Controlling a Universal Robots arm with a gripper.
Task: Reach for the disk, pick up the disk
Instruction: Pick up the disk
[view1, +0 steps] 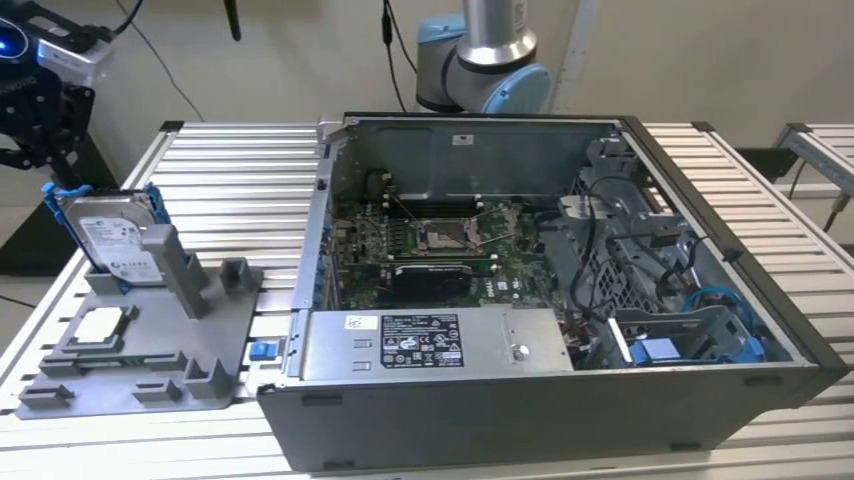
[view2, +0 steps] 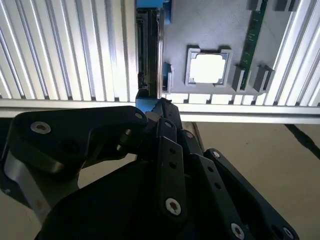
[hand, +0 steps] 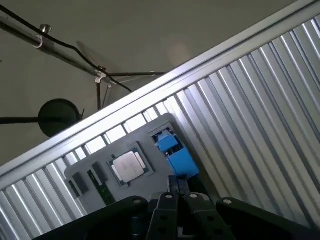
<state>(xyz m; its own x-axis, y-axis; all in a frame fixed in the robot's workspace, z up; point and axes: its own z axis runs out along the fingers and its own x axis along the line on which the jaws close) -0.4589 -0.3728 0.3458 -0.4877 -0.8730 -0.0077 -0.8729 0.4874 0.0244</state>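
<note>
I am the black gripper (view1: 30, 150), hanging above and just past the far corner of the grey plastic fixture tray (view1: 174, 372) on the exterior view's left. In both wrist views my fingers (hand: 173, 186) look closed with the end of a blue rail between them. Their tips are over the tray's edge, clamped on this blue rail. The disk (view1: 114, 240), a flat silver-metal hard drive with a white label and blue plastic side rails, stands upright on its edge in a slot at that same far corner of the tray. It leans against a grey post, and I am holding it by its blue rail. In the second wrist view I see it edge-on (view2: 148, 50), a dark narrow band with blue at both ends. Nearer the front of the tray, a small square silver chip (view1: 100, 325) lies flat in its own recess, and a thin green memory strip (view2: 252, 35) stands in a slot close beside it. A small blue plastic piece (view1: 262, 350) sits just off the tray's side towards the exterior view's right. Beyond it, still further to that side, the open grey metal computer case (view1: 534, 425) lies on the ribbed aluminium table (view1: 240, 180) that also carries the tray.
</note>
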